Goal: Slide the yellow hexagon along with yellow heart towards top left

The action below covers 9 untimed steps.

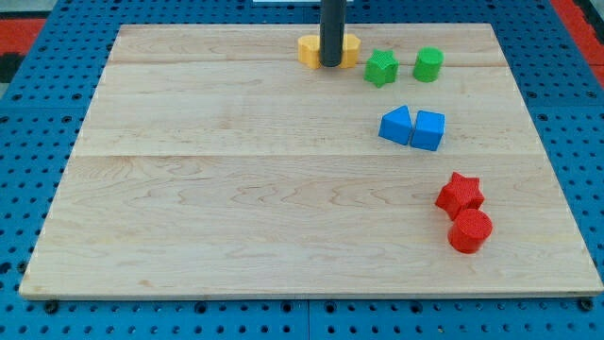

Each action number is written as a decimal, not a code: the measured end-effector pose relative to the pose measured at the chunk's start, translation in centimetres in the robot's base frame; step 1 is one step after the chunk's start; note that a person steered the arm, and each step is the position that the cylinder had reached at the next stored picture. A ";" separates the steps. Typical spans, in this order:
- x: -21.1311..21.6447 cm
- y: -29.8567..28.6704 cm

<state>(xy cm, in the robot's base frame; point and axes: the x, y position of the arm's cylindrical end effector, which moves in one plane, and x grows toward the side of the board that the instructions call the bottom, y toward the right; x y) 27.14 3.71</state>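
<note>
Two yellow blocks sit near the view's top centre, partly hidden by my rod. One yellow block (309,49) shows to the left of the rod and the other (350,47) to its right; which is the hexagon and which the heart cannot be told. My tip (330,64) rests on the board just in front of them, between the two, touching or nearly touching both.
A green star (380,67) and a green cylinder (427,63) lie right of the yellow blocks. A blue triangle (396,125) and a blue cube (428,129) sit mid right. A red star (460,193) and a red cylinder (470,230) sit lower right on the wooden board (236,189).
</note>
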 end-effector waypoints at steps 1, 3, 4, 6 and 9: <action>0.0 0.4; 0.0 1.4; 1.1 2.9; -0.6 9.3; 0.2 -11.6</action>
<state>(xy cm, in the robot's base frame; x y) 27.29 -7.93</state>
